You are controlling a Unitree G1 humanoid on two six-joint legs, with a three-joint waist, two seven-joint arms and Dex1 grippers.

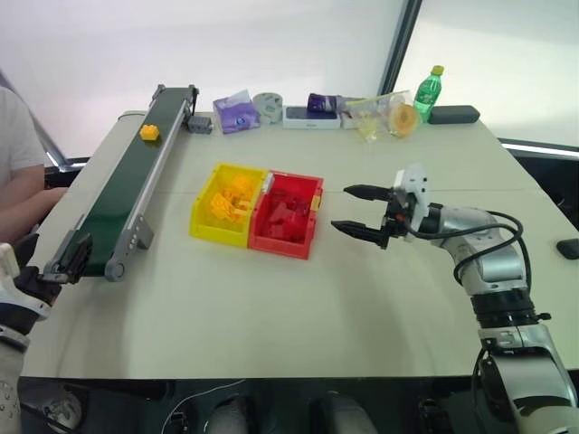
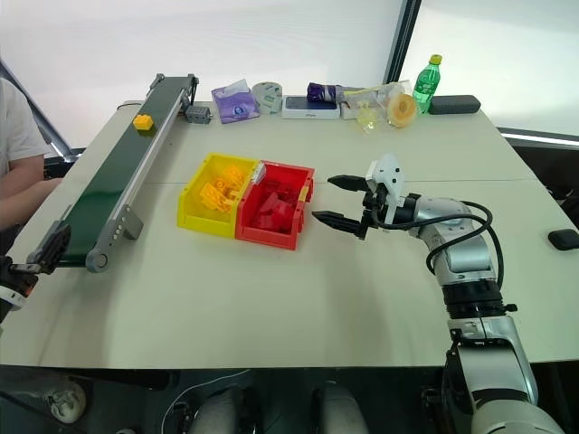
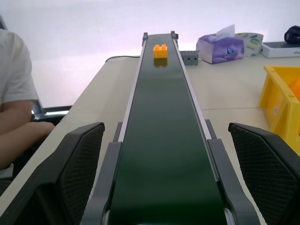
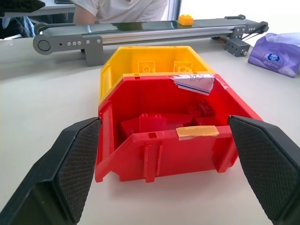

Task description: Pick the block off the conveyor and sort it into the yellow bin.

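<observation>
Block point(image 1: 149, 133) sat upper left of the frame, on the conveyor's point(image 1: 118, 194) far end. Left gripper point(image 3: 164, 187) waited spread wide at the belt's near end, lower left. Right gripper point(image 1: 360, 210) hovered agape, empty, centre right beside the red bin point(image 1: 288, 215) joined to the yellow bin point(image 1: 226, 204).

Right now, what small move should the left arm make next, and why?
Probably hold at the near end of the conveyor, fingers open: the block sits at the belt's far end, and the left gripper already straddles the belt.

A: What is lying on the table point(image 1: 271, 298)?
B: Conveyor point(image 1: 122, 194) running along the left; yellow bin point(image 1: 201, 221) and red bin point(image 1: 285, 242) sitting joined mid-table; tissue pack point(image 1: 236, 113), green bottle point(image 1: 428, 92) standing at the far edge.
</observation>
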